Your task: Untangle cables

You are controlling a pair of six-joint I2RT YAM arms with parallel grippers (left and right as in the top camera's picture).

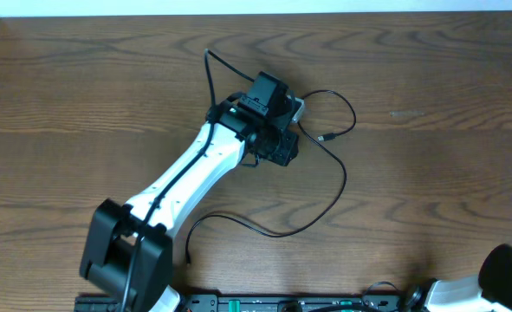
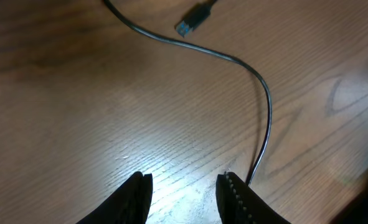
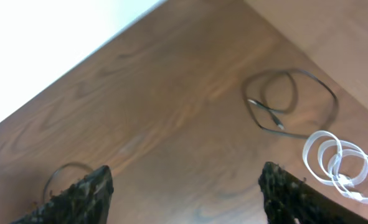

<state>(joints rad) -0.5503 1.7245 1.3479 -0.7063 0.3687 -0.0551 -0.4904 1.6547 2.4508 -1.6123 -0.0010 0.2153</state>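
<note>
Wood grain alone shows between the fingers of the left end effector, which stands released and grasps nothing, low over the middle of the tabletop, a little toward the far edge. The black cable passes just beside one fingertip; whether they touch cannot be told. From there the cable bends away across the wood, and its small plug lies close beside a further stretch of the same cord. In the overhead view the cable starts at its small plug just right of the end effector, loops out to one side, then sweeps in a wide arc to finish close to the near edge beside the left arm.

The right end effector is also released, its fingers spread wide with nothing between them; it sits back at the near right corner. In its wrist view a white cable, wound in a few loose rings, lies flat near an edge of the tabletop. A black coil with a small plug lies just beside it.
</note>
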